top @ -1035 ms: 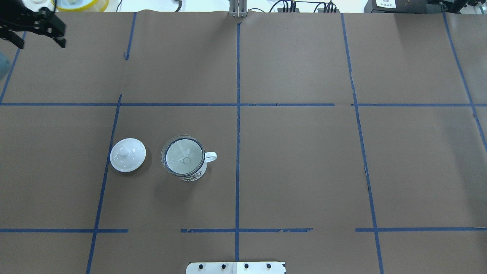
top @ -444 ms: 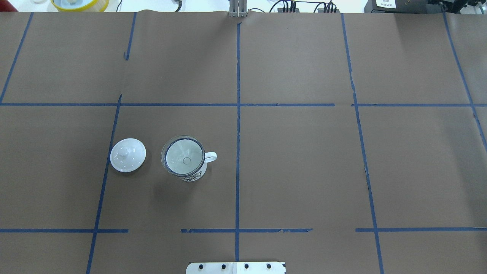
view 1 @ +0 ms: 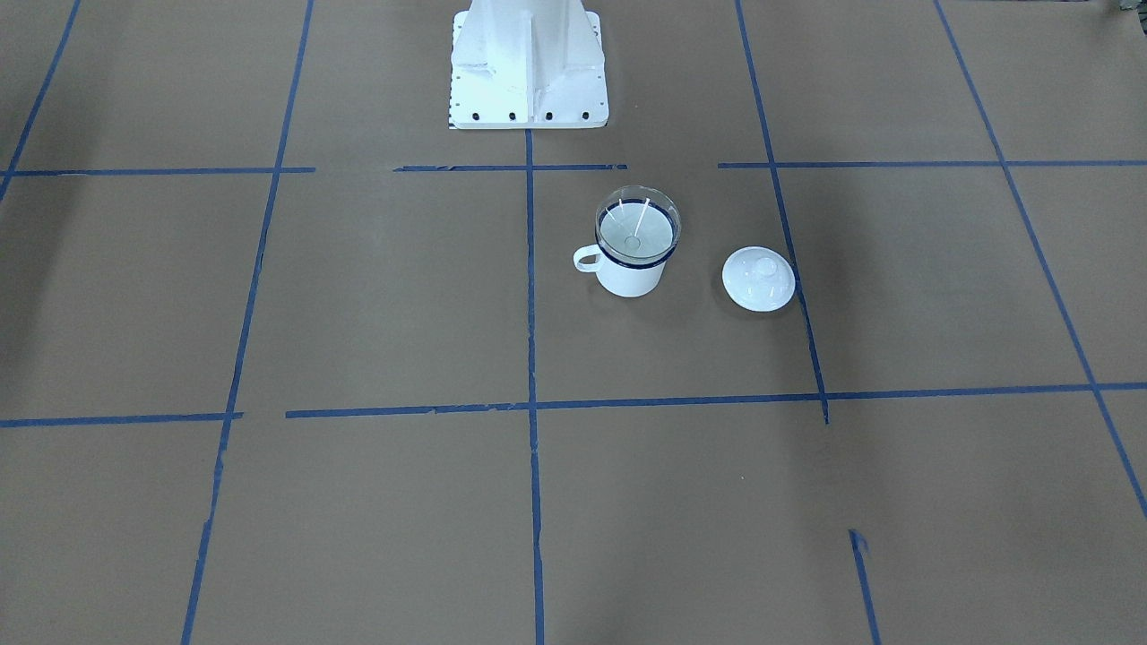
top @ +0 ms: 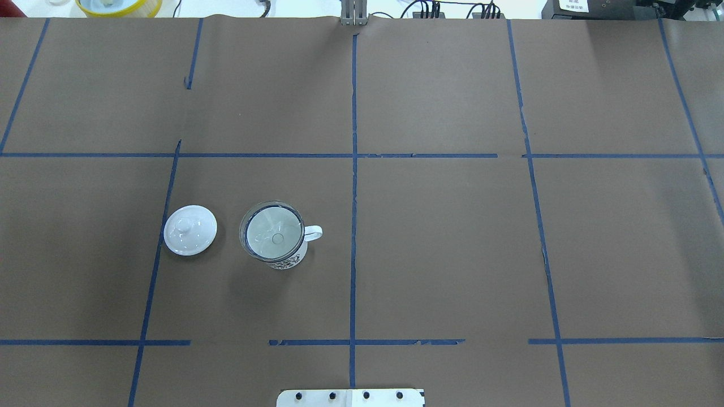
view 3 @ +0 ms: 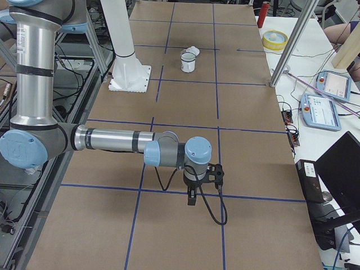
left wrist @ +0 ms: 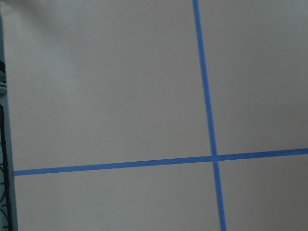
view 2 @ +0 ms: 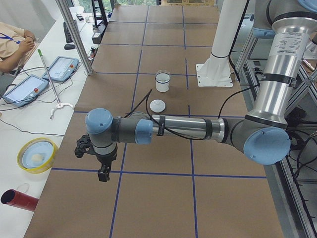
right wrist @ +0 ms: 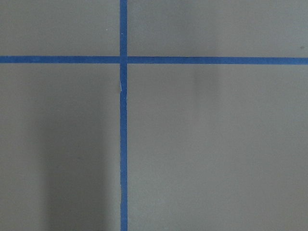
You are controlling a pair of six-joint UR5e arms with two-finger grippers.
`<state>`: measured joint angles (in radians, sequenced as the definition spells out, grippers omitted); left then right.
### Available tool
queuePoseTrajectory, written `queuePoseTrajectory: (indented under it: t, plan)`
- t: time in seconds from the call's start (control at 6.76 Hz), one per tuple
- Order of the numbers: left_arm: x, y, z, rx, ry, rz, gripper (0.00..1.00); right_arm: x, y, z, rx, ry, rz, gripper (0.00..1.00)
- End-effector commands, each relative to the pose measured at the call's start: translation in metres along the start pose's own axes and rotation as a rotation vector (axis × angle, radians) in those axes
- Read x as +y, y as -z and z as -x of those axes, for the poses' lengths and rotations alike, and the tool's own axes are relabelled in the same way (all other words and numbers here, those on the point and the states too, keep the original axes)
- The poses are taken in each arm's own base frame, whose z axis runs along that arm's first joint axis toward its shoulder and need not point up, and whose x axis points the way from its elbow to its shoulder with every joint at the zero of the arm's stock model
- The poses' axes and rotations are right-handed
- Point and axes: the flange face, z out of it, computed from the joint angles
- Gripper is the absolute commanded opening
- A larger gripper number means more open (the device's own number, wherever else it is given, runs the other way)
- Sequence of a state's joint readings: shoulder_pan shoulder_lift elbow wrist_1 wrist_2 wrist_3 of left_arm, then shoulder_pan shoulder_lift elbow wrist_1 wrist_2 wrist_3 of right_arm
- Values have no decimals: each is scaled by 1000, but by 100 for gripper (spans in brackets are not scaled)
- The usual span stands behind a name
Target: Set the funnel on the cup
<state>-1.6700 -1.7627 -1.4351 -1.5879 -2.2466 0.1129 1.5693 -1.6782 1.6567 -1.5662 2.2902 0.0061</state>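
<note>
Since both grippers show only in end-of-table views, jaw state: cannot tell. Left gripper (view 2: 102,173) and right gripper (view 3: 191,198) hang well above table (top: 452,237), at opposite ends, well apart from cup (top: 289,261). Funnel (top: 266,226) seated in cup mouth, upright. White lid (top: 190,230) near cup's left, not touching.

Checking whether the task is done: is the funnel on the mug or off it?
On it. The clear funnel sits upright in the white enamel mug, its wide rim resting above the mug's dark blue rim.

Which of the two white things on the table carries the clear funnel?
The cup, the one with a handle and dark blue rim; the funnel sits in its mouth. The knobbed lid beside it carries nothing.
</note>
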Motion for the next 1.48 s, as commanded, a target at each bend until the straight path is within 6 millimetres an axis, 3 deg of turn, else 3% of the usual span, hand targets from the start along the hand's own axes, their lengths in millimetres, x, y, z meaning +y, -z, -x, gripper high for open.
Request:
queuePoseTrajectory:
  t: [0.0, 0.59, 1.33]
  plan:
    - [15, -5, 11, 30, 12, -6, 100, 0, 0, 0, 0, 0, 0, 100]
    - [23, -6, -3, 164, 29, -11, 100, 0, 0, 0, 0, 0, 0, 100]
    - [16, 1, -11, 158, 74, 41, 100, 0, 0, 0, 0, 0, 0, 100]
